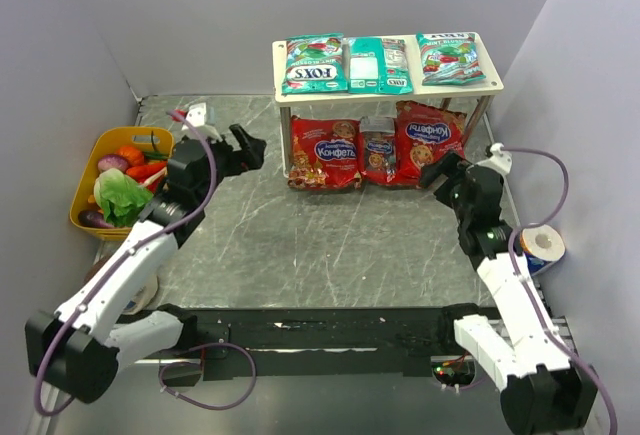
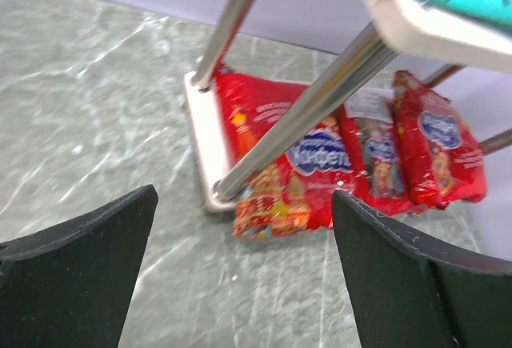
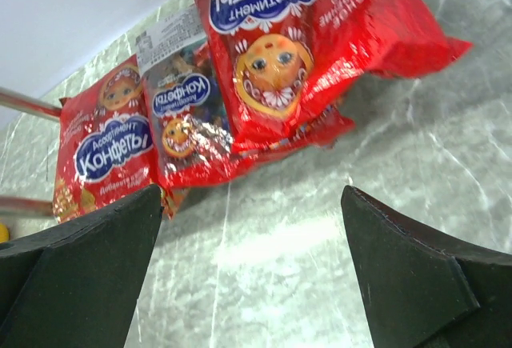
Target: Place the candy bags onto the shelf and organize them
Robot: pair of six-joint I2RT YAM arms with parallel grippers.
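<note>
The shelf (image 1: pixel 390 93) stands at the back of the table. Three teal-green candy bags (image 1: pixel 314 63) lie side by side on its top board. Three red candy bags (image 1: pixel 325 153) lean in a row on the lower board, also seen in the left wrist view (image 2: pixel 280 156) and the right wrist view (image 3: pixel 296 44). My left gripper (image 1: pixel 245 145) (image 2: pixel 244 196) is open and empty, hanging just left of the shelf's front left leg (image 2: pixel 320 100). My right gripper (image 1: pixel 440 170) (image 3: pixel 252 192) is open and empty, close in front of the rightmost red bag (image 1: pixel 430 141).
A yellow tub of toy vegetables (image 1: pixel 120 180) sits against the left wall, beside my left arm. A white tape roll (image 1: pixel 545 245) lies by the right wall behind my right arm. Grey walls close in the table on three sides.
</note>
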